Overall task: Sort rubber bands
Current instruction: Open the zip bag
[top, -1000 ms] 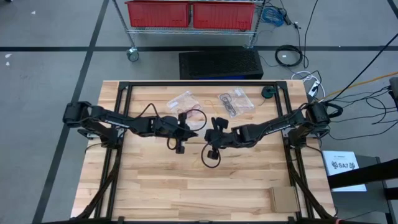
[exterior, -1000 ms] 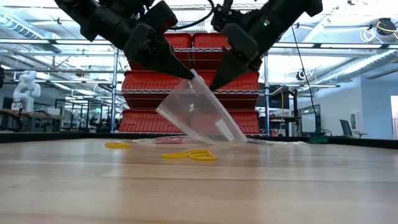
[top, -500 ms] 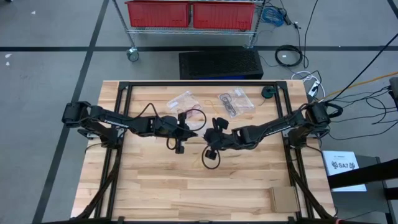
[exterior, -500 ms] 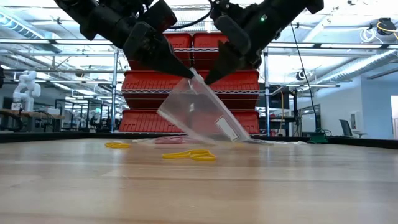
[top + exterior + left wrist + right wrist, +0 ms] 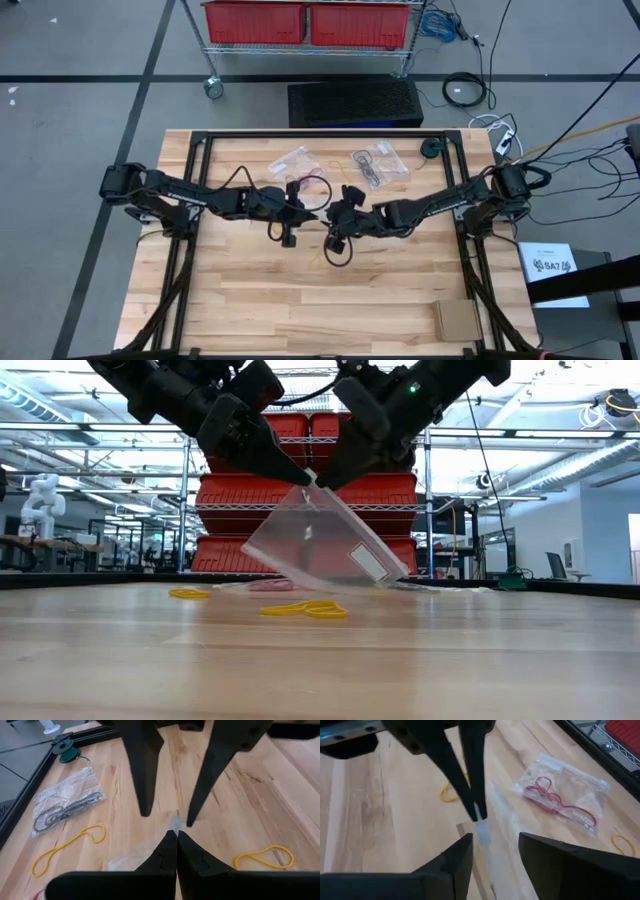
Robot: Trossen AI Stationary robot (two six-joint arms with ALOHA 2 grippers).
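Note:
A clear plastic bag (image 5: 325, 545) hangs slanted over the middle of the table, and its lower end (image 5: 392, 582) rests on the wood. My left gripper (image 5: 176, 834) is shut on the bag's top. My right gripper (image 5: 495, 845) is open. Its fingers (image 5: 145, 810) stand on either side of that top edge, with a gap showing on each side. Loose yellow rubber bands (image 5: 305, 608) lie on the table below. A bag of red rubber bands (image 5: 560, 795) and a bag of black ones (image 5: 67, 802) lie flat toward the far edge. My left gripper pinches the clear bag's top edge (image 5: 481, 831) between its two fingertips. The fingers slant down from the table's left side. The bag hangs tilted below them, and its bottom end (image 5: 392, 582) rests on the table.
More yellow bands lie loose on the wood (image 5: 67, 847) (image 5: 265, 857) (image 5: 188, 594). A green spool (image 5: 430, 149) sits at the far right edge and a cardboard piece (image 5: 457, 320) at the near right corner. Red bins (image 5: 305, 22) stand on a rack beyond the table.
My right gripper has opened and let go of the clear bag's top edge, staying close to it. The bag stays hung from my left gripper and has swung a little, so it now lies at a flatter slant with its lower end still on the table.

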